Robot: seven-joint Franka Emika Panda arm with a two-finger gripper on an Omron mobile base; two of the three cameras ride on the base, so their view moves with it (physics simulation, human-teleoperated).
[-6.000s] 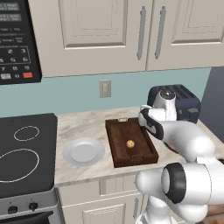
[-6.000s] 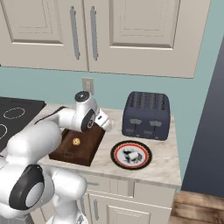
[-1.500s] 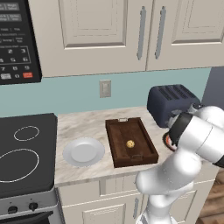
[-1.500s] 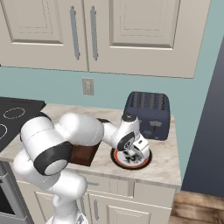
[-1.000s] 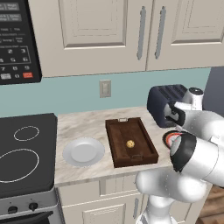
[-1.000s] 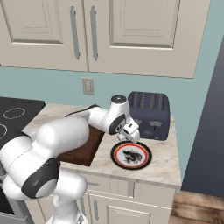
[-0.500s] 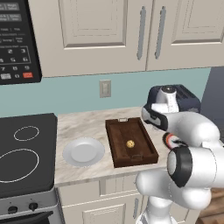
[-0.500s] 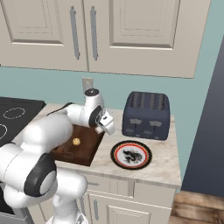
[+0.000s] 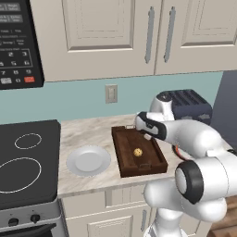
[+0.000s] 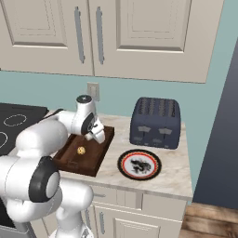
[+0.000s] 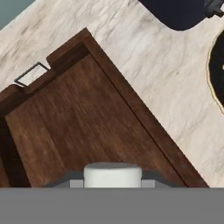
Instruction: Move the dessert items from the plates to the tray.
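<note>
Gripper (image 11: 113,183) at bottom centre, jaws clamped on the white piece (image 11: 113,175), poised over the tray (image 11: 87,127), ready for release beside the cookie (image 9: 137,152).

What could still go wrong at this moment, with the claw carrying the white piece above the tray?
1. The claw holds the white piece above the tray, towards its far handle end. Released from that height, the stubby piece could bounce or roll over the raised side onto the counter.
2. The cookie already lies in the tray; a piece that lands and rolls might knock it.
3. Lowering near the rim could catch the fingers on the tray's wall.
</note>
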